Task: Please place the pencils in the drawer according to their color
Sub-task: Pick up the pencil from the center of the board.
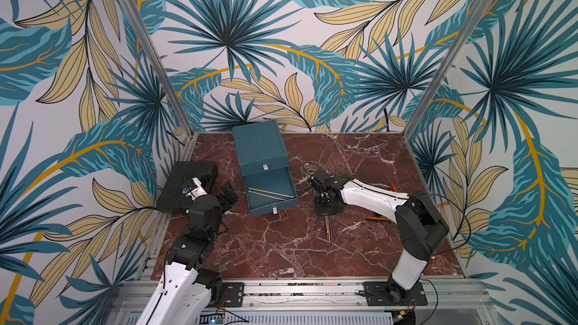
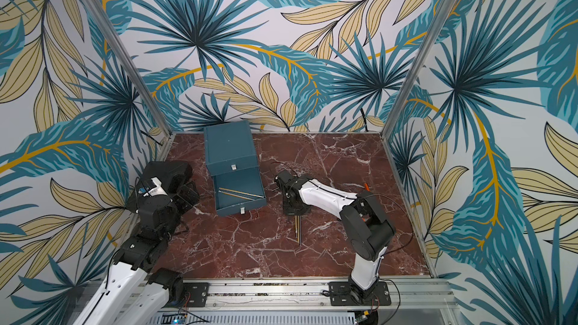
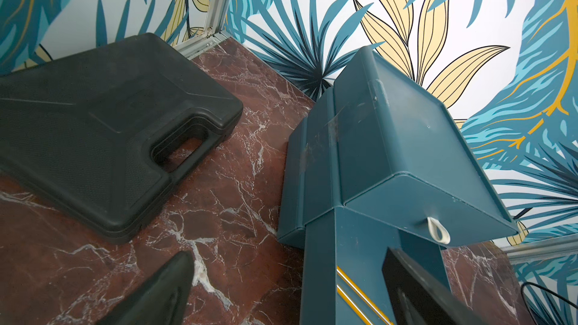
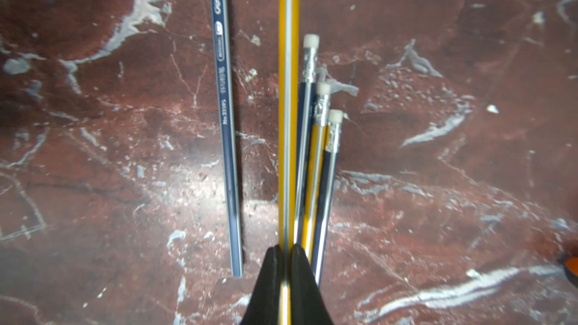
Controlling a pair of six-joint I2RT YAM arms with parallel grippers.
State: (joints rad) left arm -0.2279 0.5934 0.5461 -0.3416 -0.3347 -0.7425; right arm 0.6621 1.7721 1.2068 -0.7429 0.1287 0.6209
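The teal drawer cabinet stands at the back. One drawer is pulled out, with two yellow pencils lying in it. My right gripper is shut on a yellow, silver-striped pencil. Close beside that pencil, three eraser-tipped pencils, dark blue and yellow, lie on the marble. A dark blue pencil lies apart from them. In both top views the right gripper points down over these pencils. My left gripper is open and empty, next to the open drawer's left wall.
A flat black case lies at the left edge, behind the left arm. An orange-handled tool lies under the right arm's elbow. Patterned walls enclose the marble floor on three sides.
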